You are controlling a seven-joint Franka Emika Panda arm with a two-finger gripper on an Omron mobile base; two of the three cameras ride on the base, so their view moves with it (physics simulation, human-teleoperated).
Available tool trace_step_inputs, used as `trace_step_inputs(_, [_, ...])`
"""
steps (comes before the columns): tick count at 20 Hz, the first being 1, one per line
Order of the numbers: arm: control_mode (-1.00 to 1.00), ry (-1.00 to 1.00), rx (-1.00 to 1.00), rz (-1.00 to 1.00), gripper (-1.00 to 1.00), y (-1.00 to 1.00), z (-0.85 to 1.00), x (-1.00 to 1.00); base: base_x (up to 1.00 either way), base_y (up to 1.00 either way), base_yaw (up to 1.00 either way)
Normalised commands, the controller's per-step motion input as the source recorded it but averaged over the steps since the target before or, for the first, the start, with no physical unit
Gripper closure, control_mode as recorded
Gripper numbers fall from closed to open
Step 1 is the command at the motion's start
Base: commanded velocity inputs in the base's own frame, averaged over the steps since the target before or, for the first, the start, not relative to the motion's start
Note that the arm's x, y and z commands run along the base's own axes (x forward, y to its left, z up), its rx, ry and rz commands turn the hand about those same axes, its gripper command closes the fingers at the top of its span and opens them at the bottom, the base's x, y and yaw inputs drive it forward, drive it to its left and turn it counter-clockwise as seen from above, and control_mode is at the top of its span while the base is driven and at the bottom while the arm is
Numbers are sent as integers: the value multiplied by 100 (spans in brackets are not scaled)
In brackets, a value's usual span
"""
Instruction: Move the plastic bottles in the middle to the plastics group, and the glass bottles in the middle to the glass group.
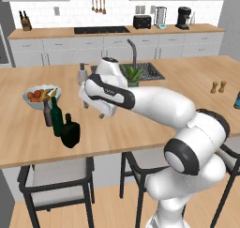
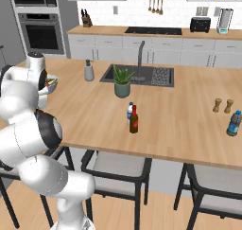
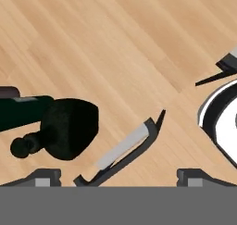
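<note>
Place: wooden counter [image 1: 140, 124] in a kitchen.
Hand: gripper [image 3: 118, 175] wide open, holding nothing.
Done: squat black bottle [image 1: 71, 130] beside green wine bottle [image 1: 56, 116], far left.
Next: fetch small brown bottle [image 2: 134, 119], middle.

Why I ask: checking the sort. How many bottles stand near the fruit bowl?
3: a grey-brown bottle nearest the bowl, a green wine bottle beside it, a squat black bottle in front. The arm may hide more.
</note>
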Motion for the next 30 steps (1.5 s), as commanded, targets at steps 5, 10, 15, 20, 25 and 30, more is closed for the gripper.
trace_step_inputs(5, [-100, 1, -1, 4, -100, -73, 0, -8, 0, 0, 0])
trace_step_inputs(10, [-100, 2, -7, 7, -100, -69, 0, 0, 0, 0, 0])
trace_step_inputs(15, [-100, 0, -15, 16, -100, -69, -1, 0, 0, 0, 0])
trace_step_inputs(20, [-100, 11, -15, 16, -100, -72, 0, 0, 0, 0, 0])
trace_step_inputs(25, [-100, 19, -11, 8, -100, -66, 0, 6, 0, 0, 0])
trace_step_inputs(30, [-100, 21, -9, 4, -100, -57, 0, 19, 0, 0, 0])
